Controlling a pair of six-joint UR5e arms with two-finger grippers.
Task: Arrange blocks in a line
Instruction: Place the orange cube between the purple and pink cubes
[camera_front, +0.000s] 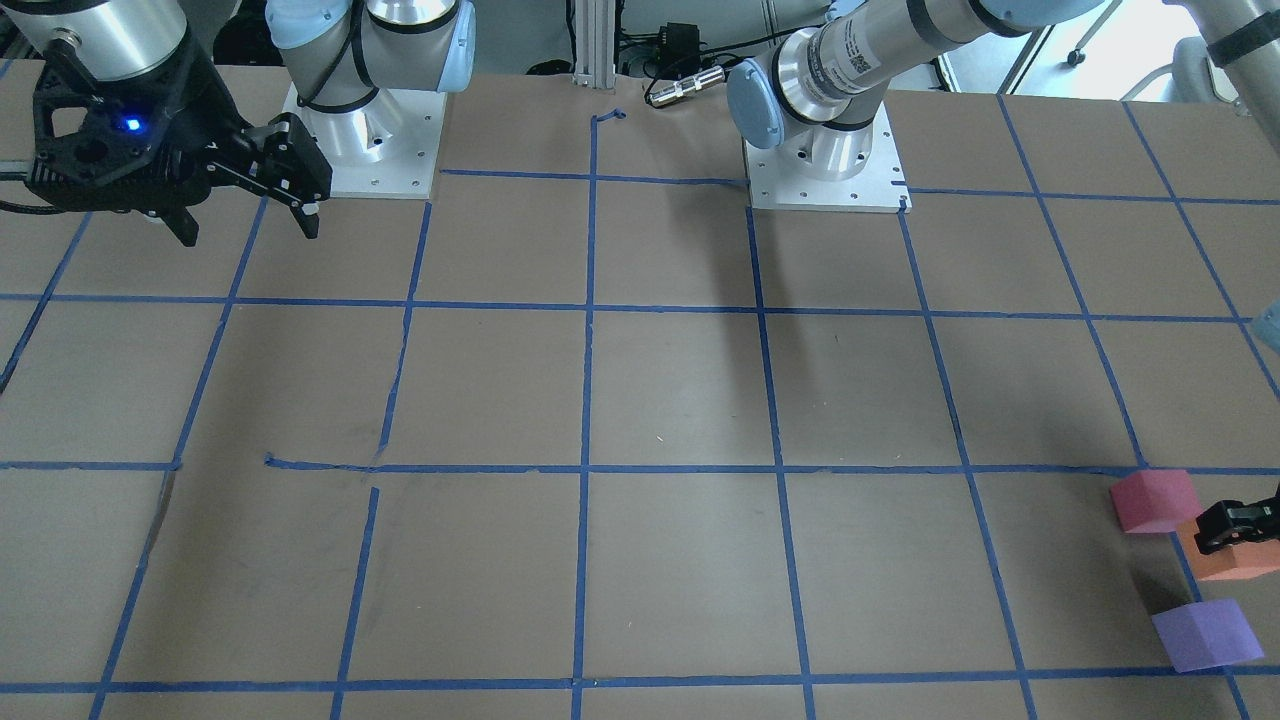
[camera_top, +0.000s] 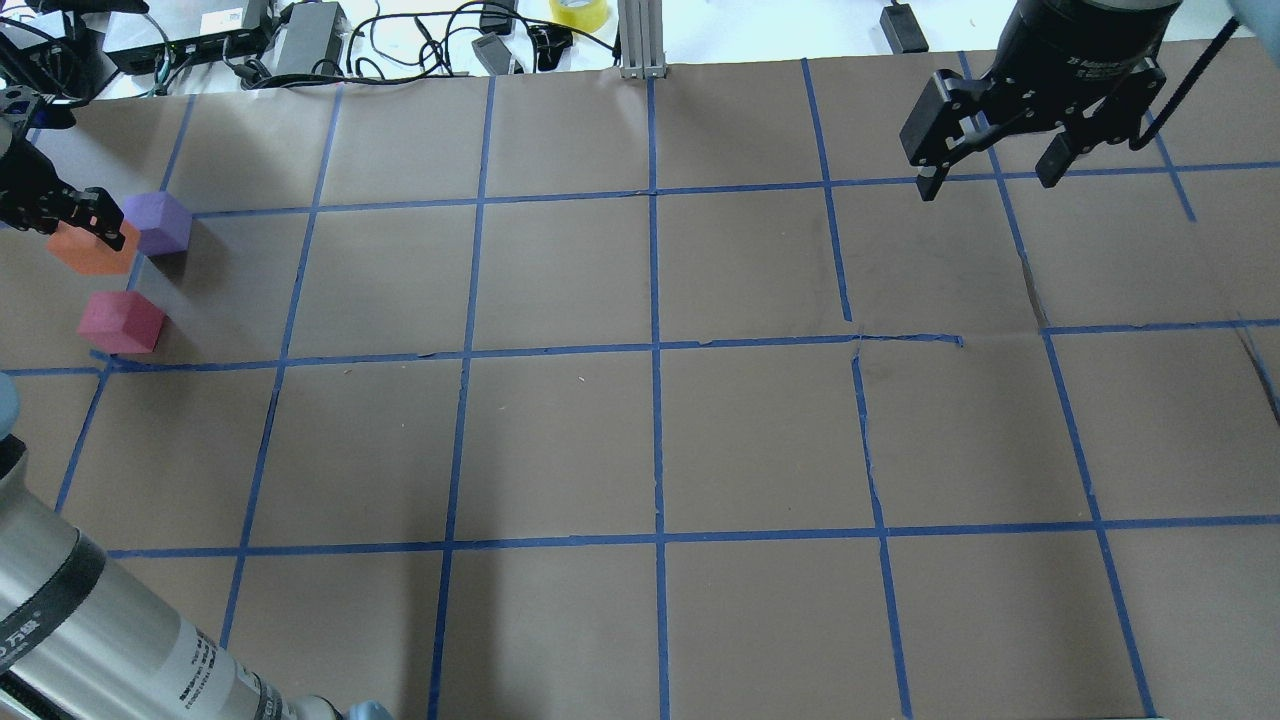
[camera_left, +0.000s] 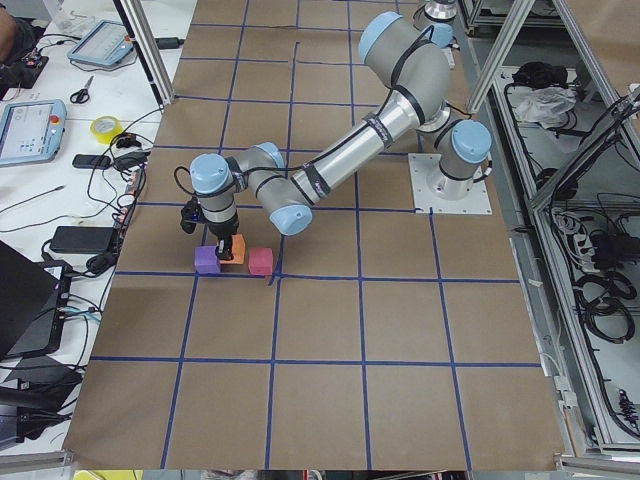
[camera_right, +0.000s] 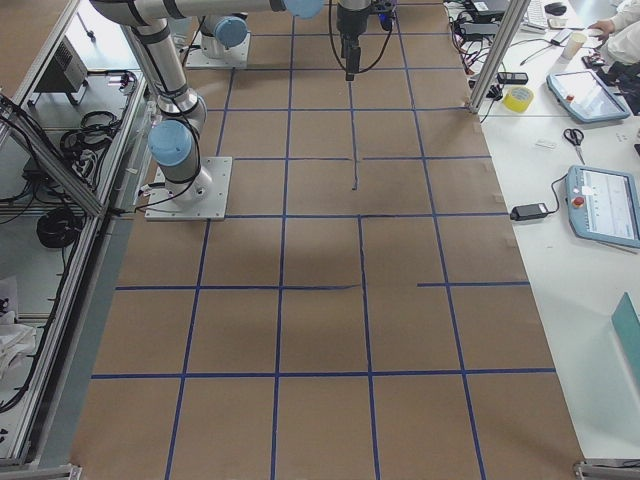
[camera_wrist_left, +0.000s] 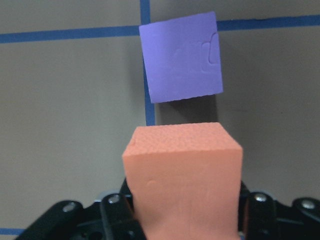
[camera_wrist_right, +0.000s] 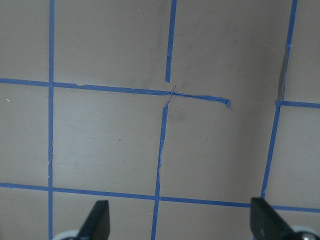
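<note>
Orange foam fills the lower middle of the left wrist view, where the left gripper (camera_front: 1232, 527) is clenched on the orange block (camera_wrist_left: 182, 175). The purple block (camera_wrist_left: 181, 57) sits just beyond it, slightly rotated. The hold looks square, so the careful move is probably a low, slow carry that sets orange down between its neighbours without nudging either. The overhead view shows the pinkish red block (camera_top: 122, 322) at the frame's left edge, and shows that the three form a bent cluster, not a line. At that view's upper right the right gripper (camera_top: 988, 172) hangs released and empty over the table (camera_top: 650, 440).
</note>
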